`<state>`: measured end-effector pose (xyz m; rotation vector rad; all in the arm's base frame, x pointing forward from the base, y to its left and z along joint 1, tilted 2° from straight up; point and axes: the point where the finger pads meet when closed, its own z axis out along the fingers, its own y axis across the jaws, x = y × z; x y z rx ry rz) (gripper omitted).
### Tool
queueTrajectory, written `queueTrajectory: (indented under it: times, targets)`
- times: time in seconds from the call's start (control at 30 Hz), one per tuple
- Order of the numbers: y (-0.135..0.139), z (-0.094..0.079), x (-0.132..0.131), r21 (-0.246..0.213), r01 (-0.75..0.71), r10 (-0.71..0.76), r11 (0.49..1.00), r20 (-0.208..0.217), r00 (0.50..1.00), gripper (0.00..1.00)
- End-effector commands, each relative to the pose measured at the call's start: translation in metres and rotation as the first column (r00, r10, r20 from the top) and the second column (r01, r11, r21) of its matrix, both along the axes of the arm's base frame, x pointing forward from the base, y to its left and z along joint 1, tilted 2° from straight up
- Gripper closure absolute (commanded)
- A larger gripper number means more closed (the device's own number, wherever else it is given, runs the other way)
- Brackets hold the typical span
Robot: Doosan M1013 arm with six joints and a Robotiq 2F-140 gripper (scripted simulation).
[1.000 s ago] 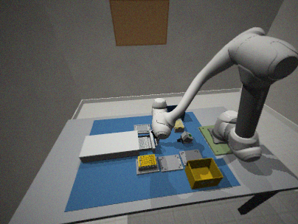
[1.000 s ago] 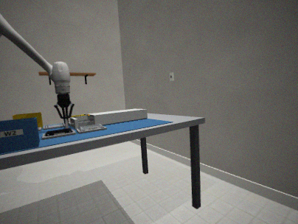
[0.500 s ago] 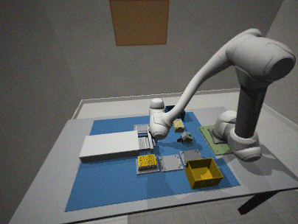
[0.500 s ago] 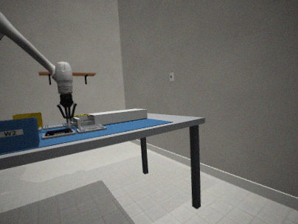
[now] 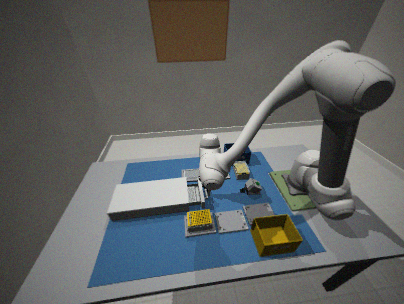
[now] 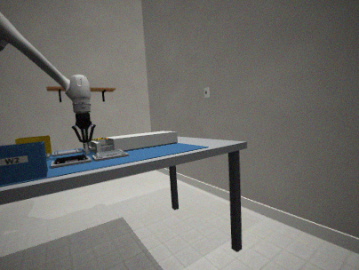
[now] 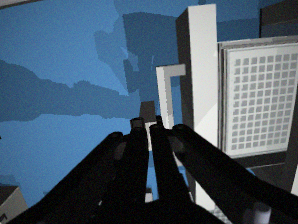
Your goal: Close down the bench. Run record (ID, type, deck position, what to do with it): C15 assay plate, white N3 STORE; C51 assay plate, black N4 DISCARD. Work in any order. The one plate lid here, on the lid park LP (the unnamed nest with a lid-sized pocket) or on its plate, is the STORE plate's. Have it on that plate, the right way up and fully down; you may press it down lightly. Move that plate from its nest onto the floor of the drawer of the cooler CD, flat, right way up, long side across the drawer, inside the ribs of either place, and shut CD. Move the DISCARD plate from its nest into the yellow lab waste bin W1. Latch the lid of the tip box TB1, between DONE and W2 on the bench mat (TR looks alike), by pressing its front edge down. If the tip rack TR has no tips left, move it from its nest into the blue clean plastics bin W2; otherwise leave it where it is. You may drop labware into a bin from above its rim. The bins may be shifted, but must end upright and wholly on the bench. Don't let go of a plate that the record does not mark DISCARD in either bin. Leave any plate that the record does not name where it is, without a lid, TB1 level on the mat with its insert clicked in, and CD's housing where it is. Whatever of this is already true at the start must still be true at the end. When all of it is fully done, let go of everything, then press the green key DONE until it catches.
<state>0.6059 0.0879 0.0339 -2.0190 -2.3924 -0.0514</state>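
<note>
My gripper (image 5: 207, 195) (image 6: 83, 137) (image 7: 148, 111) is shut and empty. It hangs low over the blue mat, right in front of the white handle (image 7: 167, 86) of the cooler CD's drawer. The drawer (image 5: 196, 194) (image 7: 197, 65) stands pulled out from the white cooler housing (image 5: 145, 197) (image 6: 139, 139). A white lidded plate (image 7: 257, 100) with a grid of wells lies flat in the drawer. The tip box TB1 (image 5: 242, 170) stands between the green key DONE (image 5: 253, 187) and the blue bin W2 (image 6: 18, 162). The tip rack TR (image 5: 200, 218) shows a yellow tip field.
The yellow bin W1 (image 5: 276, 234) (image 6: 34, 140) stands at the mat's front right. Two grey nests (image 5: 231, 220) (image 5: 258, 210) lie between TR and W1. Another grey nest (image 5: 191, 174) lies behind the drawer. The arm's base (image 5: 320, 190) stands at the right.
</note>
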Motion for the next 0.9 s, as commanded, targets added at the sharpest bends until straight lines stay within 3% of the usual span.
queueTrajectory:
  times: [0.0,0.87]
  targets:
    - [0.001,0.000,0.004,0.000,0.000,0.000,1.000,0.000,1.000,1.00]
    - [0.006,0.001,0.034,0.000,0.000,0.000,1.000,0.000,1.000,1.00]
